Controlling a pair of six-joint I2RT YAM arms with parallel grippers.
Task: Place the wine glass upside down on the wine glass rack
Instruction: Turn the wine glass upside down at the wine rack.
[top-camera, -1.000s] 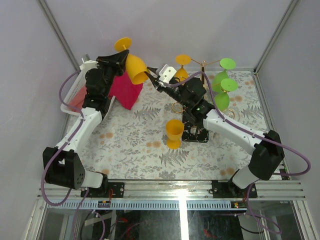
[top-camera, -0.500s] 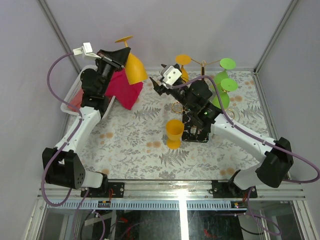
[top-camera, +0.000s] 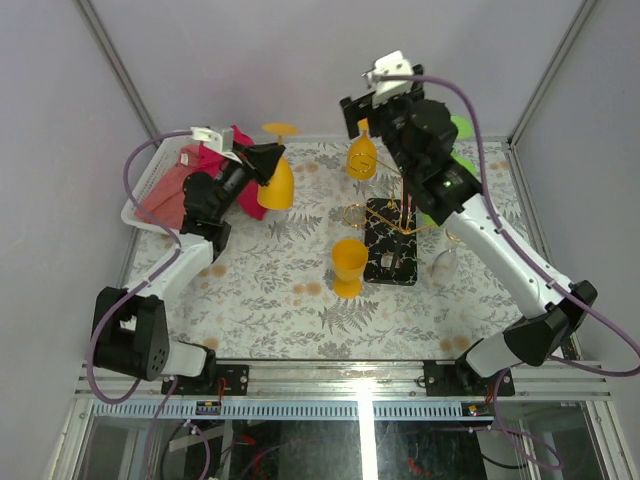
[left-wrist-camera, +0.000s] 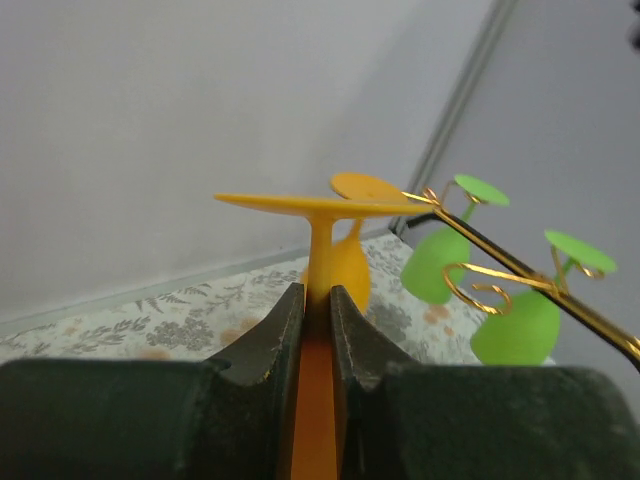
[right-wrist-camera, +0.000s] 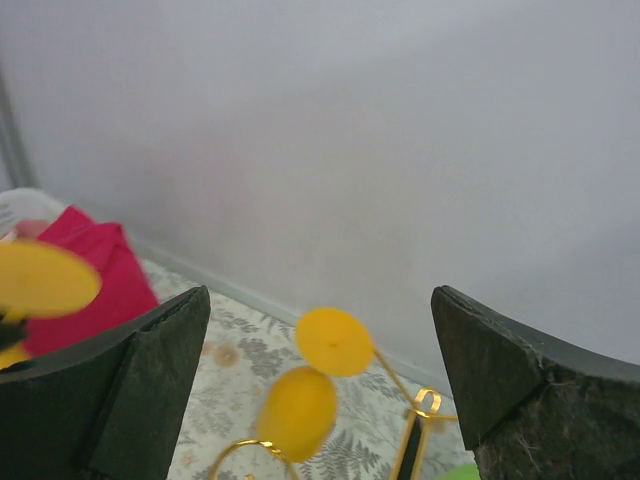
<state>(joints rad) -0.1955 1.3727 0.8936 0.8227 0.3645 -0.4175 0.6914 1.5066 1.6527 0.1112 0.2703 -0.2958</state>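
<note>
My left fingers (top-camera: 257, 163) are pinching the thin stem of a yellow wine glass (top-camera: 277, 182). They press on it from both sides. The glass is upside down, with its flat foot on top and its cup hanging below. It is up in the air over the far left part of the bench (top-camera: 270, 295), just beside a red cloth (top-camera: 243, 196). It is not on the rack (top-camera: 392, 252).

The rack stands to the right, a thin gold pole with curly gold arms on a black square base. One hanging yellow glass (top-camera: 362, 158) is on it upside down, and green glasses (left-wrist-camera: 520, 330) hang there too. In my left wrist view the gold arms reach out close to the foot of my glass, but I cannot tell if they touch.

My right fingers (top-camera: 360, 112) are spread wide apart, with nothing between them. They are high up, above the hanging yellow glass.

A standing yellow glass (top-camera: 348, 265) is upright on the bench, just left of the black base. At the far left sits a white basket (top-camera: 133, 208) with more red cloth in it.
</note>
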